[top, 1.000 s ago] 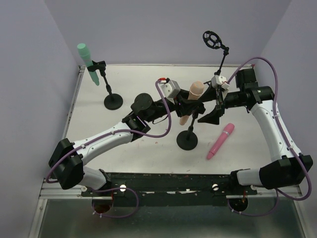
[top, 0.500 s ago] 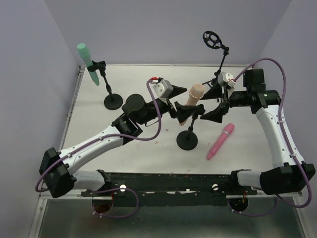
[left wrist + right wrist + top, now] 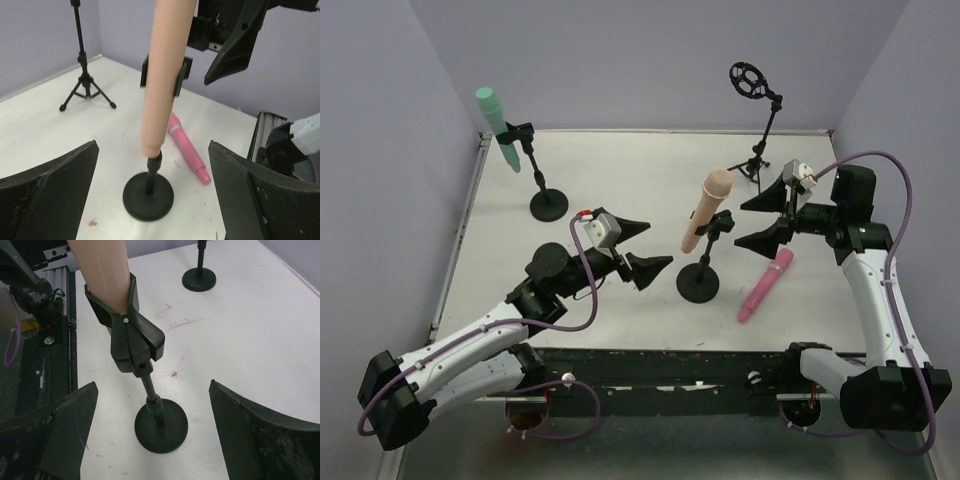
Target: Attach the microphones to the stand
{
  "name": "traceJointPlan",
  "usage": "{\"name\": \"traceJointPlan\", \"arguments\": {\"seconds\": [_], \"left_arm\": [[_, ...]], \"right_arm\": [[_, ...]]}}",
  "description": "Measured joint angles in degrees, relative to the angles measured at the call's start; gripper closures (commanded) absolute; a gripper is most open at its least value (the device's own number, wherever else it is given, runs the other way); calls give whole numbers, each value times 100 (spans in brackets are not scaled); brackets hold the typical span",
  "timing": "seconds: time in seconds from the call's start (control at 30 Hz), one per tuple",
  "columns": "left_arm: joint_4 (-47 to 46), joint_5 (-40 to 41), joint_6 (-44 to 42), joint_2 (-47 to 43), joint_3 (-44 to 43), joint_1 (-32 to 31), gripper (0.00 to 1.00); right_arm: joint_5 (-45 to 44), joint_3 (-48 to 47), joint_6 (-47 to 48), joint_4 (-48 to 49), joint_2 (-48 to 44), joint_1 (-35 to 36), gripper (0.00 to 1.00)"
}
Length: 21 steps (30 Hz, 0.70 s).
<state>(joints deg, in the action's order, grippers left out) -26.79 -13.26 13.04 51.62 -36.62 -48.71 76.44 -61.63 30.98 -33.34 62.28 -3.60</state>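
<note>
The white table (image 3: 620,170) is seen brightly and evenly lit from above in the overhead view. Only small, soft shadows are cast around the stand base (image 3: 700,285), and no harsh glare is picked up, though the strip below the near edge is left dim. In the left wrist view, the peach microphone (image 3: 162,75) is caught close to the lens and rendered soft. The fingers (image 3: 50,195) of the left gripper (image 3: 152,147) are shown as dark, low-detail masses. In the right wrist view, the clip (image 3: 132,340) is rendered sharply with a slight sheen. The fingers (image 3: 250,440) of the right gripper (image 3: 152,385) are underexposed, and the left margin is lost to shadow.
</note>
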Motion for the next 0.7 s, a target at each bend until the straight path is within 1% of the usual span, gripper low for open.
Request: {"name": "traceJointPlan", "arguments": {"seconds": [0.17,0.33,0.47,0.6,0.7], "left_arm": [[168,173,120,-723,787,0,1],[341,452,372,-1493,1314,2,1],[356,649,629,-2009,1838,2,1],[444,807,885,-2385,2227,0,1],[472,874,1010,-2553,2321,2,1]], "right_arm": [[133,573,70,323,-15,0,0],[544,1322,935,271,131,0,0],[636,1434,1679,20,439,0,0],[708,1335,2793,-573,850,92,0],[728,1003,3989,-1456,1370,258,2]]}}
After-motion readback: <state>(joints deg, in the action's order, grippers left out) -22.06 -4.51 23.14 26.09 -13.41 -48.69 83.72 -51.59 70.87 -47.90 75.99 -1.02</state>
